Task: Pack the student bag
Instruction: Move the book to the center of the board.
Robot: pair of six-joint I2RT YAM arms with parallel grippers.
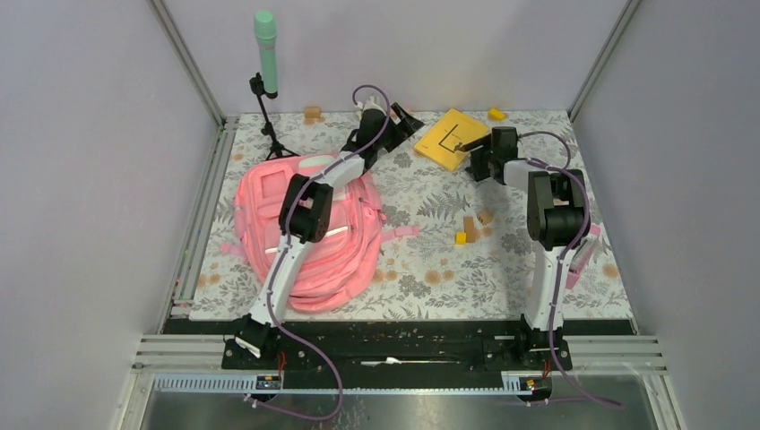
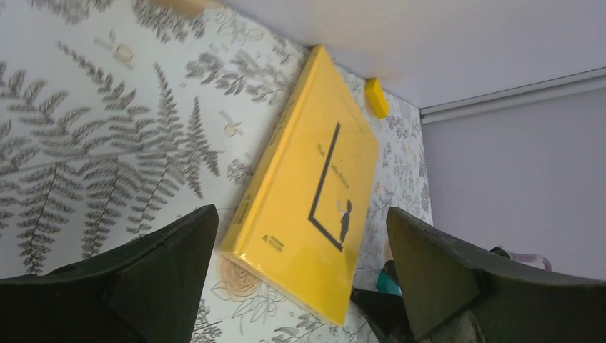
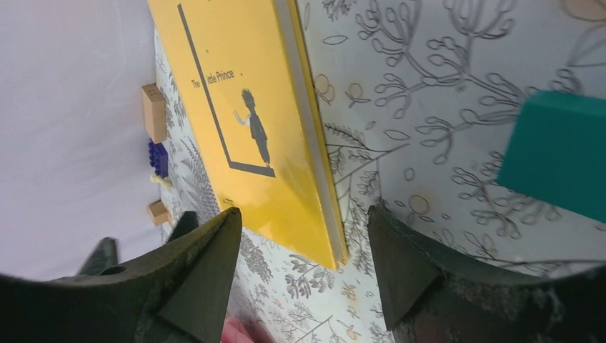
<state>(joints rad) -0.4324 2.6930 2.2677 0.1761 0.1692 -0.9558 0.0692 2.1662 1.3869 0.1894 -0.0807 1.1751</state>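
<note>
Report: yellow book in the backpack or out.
Out: yellow hardcover book lies on the floral tabletop, apart from the pink fabric backpack.

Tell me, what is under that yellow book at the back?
The yellow book lies flat on the flowered table cover. Nothing pokes out along its visible edges; the patch directly beneath is hidden by the book.

Pale lilac walls (image 1: 81,134) close the top view at left, right and top. Slim metal posts (image 1: 190,63) slant down the back corners, upper left and upper right. The bench (image 1: 430,305) fills the middle of the frame under a white cloth (image 1: 421,210) printed with grey ferns and tan flowers. A metal rail (image 1: 199,224) edges its left side. A black strip (image 1: 394,333) and slotted tracks (image 1: 627,351) cross the lower frame. The light is soft and even, with faint shadows.
</note>
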